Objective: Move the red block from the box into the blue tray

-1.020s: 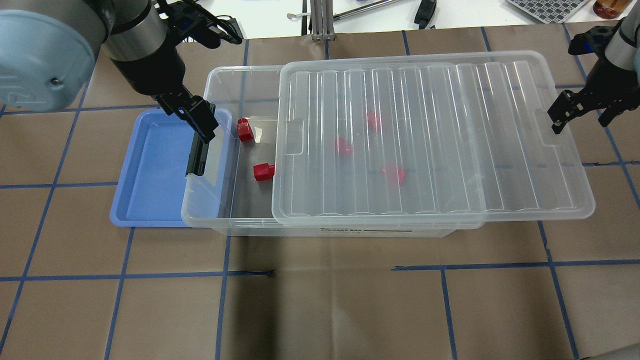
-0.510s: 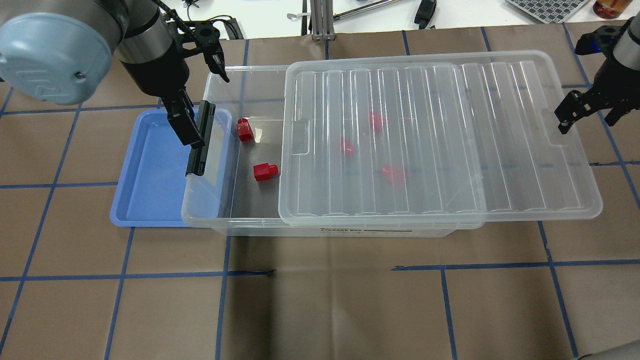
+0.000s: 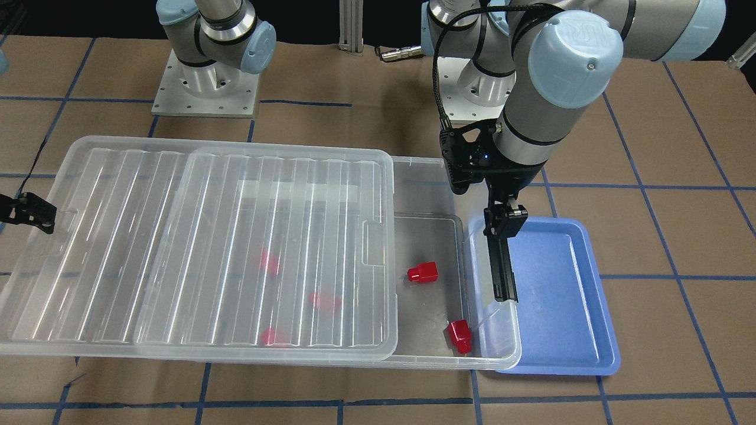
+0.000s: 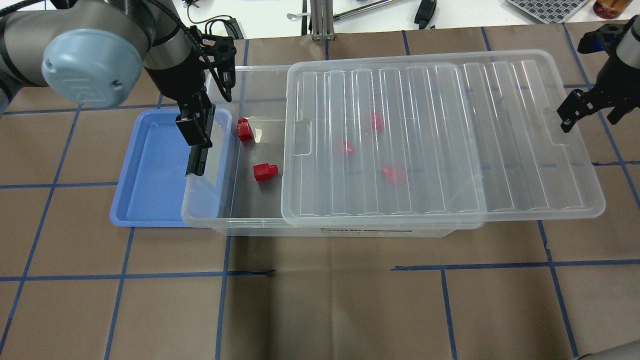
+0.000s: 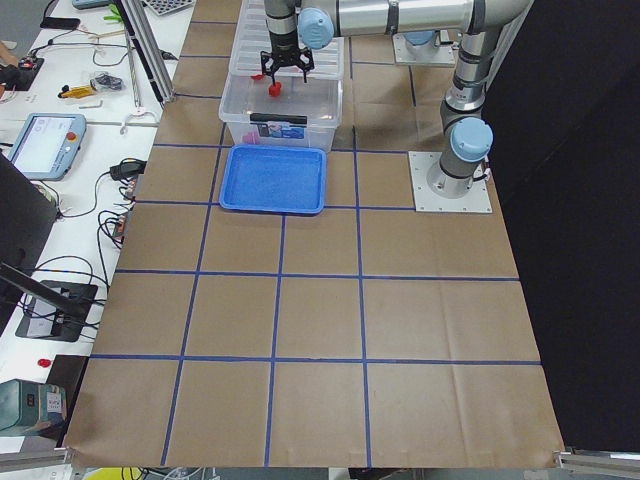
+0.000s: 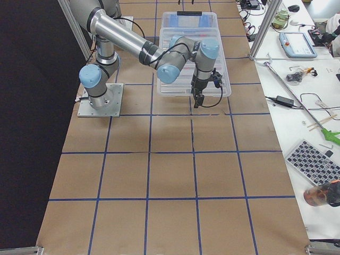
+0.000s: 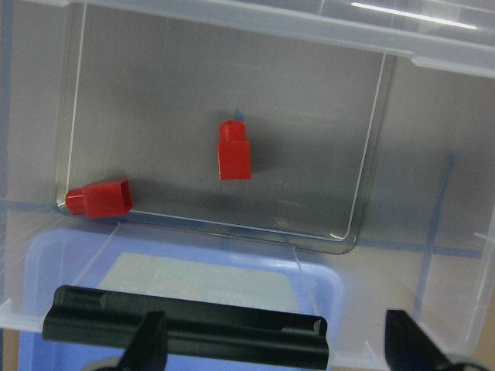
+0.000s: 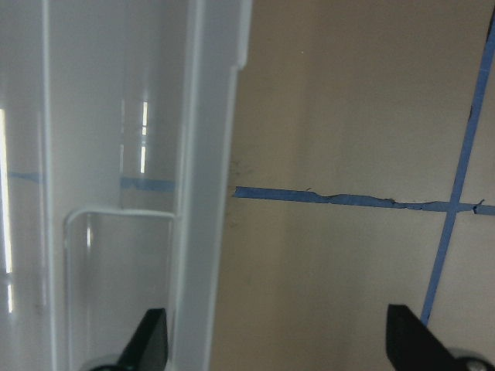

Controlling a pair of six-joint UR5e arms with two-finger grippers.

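Five red blocks (image 4: 264,172) in one box (image 4: 235,220), one blue tray (image 4: 155,170); left claw (image 4: 196,135) and right claw (image 4: 589,117) stand apart.

light: bright, even overhead | glare: white streaks on lid (image 3: 266,195) | shadows: soft | wrist views: slightly blurred

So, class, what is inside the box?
In the open end of the box lie two red blocks. Three more show only as blurred red shapes through the lid, which covers the rest.

1. Tray (image 4: 150,170): on the table (image 4: 320,300), at the box's (image 4: 300,231) robot-left end, under its overhanging rim.
2. Lid (image 4: 440,140): on the box, offset rightward.
3. Block (image 4: 264,172) and block (image 4: 244,130): in the uncovered end; three blocks (image 4: 393,173) beneath the lid.
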